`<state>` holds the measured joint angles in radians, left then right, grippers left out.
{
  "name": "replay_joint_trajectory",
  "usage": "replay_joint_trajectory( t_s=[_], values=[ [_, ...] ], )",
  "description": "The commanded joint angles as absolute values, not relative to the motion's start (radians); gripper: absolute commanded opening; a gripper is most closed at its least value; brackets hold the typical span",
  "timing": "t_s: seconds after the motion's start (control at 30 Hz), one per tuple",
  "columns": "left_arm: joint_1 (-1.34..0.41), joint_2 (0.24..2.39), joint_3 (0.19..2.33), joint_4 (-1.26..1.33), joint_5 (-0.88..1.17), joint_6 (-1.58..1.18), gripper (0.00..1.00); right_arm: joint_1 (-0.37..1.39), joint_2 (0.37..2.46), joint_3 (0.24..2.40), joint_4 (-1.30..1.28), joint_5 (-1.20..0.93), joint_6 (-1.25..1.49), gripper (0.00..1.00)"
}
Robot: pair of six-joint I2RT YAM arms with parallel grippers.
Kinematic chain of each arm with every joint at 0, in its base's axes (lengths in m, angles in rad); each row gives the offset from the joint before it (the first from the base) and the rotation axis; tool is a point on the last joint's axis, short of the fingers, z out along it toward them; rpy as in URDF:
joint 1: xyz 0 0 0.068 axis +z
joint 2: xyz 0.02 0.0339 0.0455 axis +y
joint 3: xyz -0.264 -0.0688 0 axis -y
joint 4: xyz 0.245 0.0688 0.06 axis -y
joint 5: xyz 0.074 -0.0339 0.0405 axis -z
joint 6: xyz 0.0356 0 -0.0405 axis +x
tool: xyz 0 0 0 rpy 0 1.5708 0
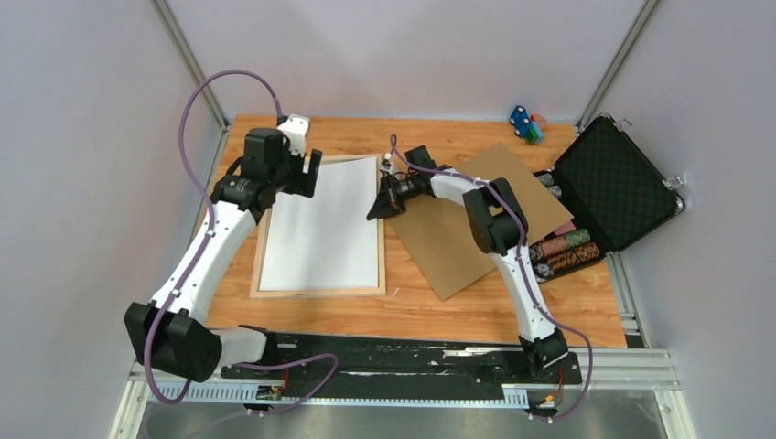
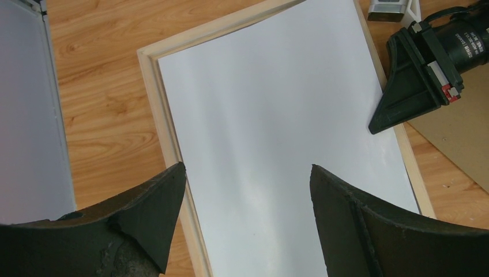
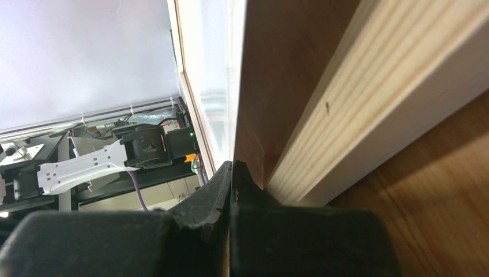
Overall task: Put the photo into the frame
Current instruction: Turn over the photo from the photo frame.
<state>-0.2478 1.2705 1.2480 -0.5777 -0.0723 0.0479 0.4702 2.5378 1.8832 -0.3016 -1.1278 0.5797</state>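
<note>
At the left of the surface [image 1: 586, 315], entries running rightward:

1. Left gripper [image 2: 248, 173]: jaws standing wide apart and holding nothing, hovering over the far left part of the frame [image 1: 316, 293]. Hazard: if it is lowering with the tips spread like this, one tip could be landing on the wooden rail and the other on the paper, tipping the frame or denting the sheet.

2. Frame: lying flat, with pale wood rails showing on all four sides. Hazard: nothing is pinning it down, so any sideways push could be sliding it across the smooth wood.

3. Photo [image 1: 325, 224]: lying inside the frame's opening with its plain white side up and the printed side not showing. Its right edge is held up, not yet seated, and whether every other edge is lying fully flat cannot be told.

4. Right gripper [image 1: 375, 213]: jaws pressing fully together and gripping the photo's right edge, the tip close to the right rail, towards the far end. Hazard: by pressing harder here, the tip could be buckling the paper's edge, slipping beneath it and levering it back out, or shoving the frame leftward.

5. Brown board [image 1: 458, 251]: lying askew just beside the frame, partly beneath the right arm. Hazard: the arm could be dragging it while moving.

6. Open black case [image 1: 618, 183]: sitting at the far right, well apart from the frame and posing little risk.
</note>
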Motion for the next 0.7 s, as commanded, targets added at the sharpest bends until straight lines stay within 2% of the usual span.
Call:
replay_joint_trajectory(
  t_s=[0.0,0.5,0.67],
  values=[
    [-0.24,1.235,1.243,-0.541,-0.066,0.056,0.87,0.474,2.516,1.904,-0.27,-1.093,0.59,0.0],
    [-0.241,1.23,1.24,-0.539,-0.066,0.057,0.87,0.48,2.54,1.937,-0.268,-1.069,0.603,0.0],
    [-0.241,1.227,1.238,-0.537,-0.064,0.057,0.87,0.482,2.516,1.906,-0.269,-1.06,0.598,0.12]
  ],
)
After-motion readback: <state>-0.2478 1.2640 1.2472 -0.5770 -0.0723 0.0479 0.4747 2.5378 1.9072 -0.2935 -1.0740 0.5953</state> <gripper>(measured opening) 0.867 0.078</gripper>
